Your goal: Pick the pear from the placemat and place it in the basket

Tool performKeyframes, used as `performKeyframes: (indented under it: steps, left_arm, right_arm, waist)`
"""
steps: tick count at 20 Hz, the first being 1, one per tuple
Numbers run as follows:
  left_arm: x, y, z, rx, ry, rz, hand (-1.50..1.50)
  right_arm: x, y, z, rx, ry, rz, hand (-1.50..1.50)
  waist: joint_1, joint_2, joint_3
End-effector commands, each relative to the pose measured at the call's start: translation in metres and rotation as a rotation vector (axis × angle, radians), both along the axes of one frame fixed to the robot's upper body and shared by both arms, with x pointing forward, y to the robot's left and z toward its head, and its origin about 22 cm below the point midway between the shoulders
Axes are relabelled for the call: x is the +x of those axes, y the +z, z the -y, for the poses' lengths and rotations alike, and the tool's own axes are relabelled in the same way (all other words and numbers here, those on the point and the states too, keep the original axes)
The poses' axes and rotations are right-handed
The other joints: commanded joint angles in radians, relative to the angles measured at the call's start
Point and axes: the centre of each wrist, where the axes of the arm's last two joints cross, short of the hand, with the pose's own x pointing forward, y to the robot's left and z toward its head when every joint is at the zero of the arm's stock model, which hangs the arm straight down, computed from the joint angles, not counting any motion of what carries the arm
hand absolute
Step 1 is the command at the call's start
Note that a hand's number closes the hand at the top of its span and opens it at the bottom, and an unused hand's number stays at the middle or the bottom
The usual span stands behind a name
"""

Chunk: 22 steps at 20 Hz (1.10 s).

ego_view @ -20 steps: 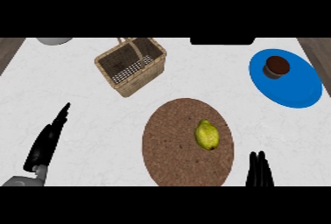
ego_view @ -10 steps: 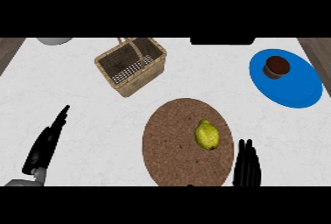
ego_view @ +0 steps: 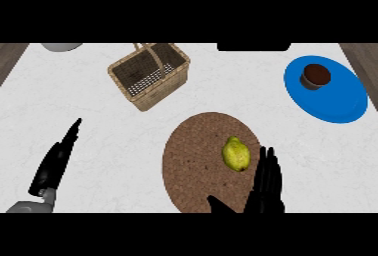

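right hand [ego_view: 266, 182] now nearer pear [ego_view: 235, 153], brown placemat [ego_view: 199, 165], white marbled counter [ego_view: 103, 140]

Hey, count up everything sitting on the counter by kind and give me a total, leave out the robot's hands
Yellow-green pear: 1
Round brown woven placemat: 1
Tan wicker basket with handles: 1
Blue round plate: 1
Small brown cup on the plate: 1
Grey object cut off at the top edge: 1
Dark object cut off at the top edge: 1
Total: 7
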Motion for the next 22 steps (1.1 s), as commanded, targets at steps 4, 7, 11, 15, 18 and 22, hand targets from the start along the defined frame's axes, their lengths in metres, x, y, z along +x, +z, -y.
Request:
performKeyframes:
  steps: [4, 7, 11, 15, 18, 22]
  left_arm:
    - [0.012, 0.005, -0.005, 0.004, 0.008, -0.002, 0.00]
    - [0.018, 0.010, -0.008, -0.013, -0.002, -0.001, 0.00]
    - [-0.017, 0.009, -0.006, 0.016, 0.005, 0.002, 0.00]
    - [-0.003, 0.006, -0.004, 0.008, 0.007, 0.006, 0.00]
    - [0.005, 0.002, 0.007, -0.012, -0.002, 0.003, 0.00]
    - [-0.005, 0.007, -0.012, 0.007, 0.002, -0.009, 0.00]
  right_arm:
    - [0.025, -0.032, -0.007, 0.061, -0.076, 0.001, -1.50]
    - [0.023, -0.026, -0.001, 0.042, -0.075, -0.037, -1.50]
    - [0.030, -0.036, 0.003, 0.055, -0.109, -0.077, -1.50]
    - [0.052, -0.040, 0.011, 0.071, -0.126, -0.071, -1.50]
    - [0.035, -0.050, 0.011, 0.068, -0.109, -0.062, -1.50]
    - [0.061, -0.053, 0.006, 0.068, -0.077, -0.061, -1.50]
  waist:
    - [-0.001, 0.001, 0.000]
    - [-0.004, 0.000, 0.000]
    - [0.005, -0.001, 0.000]
    - [0.003, 0.000, 0.000]
    - [-0.001, -0.001, 0.000]
    - [0.004, 0.000, 0.000]
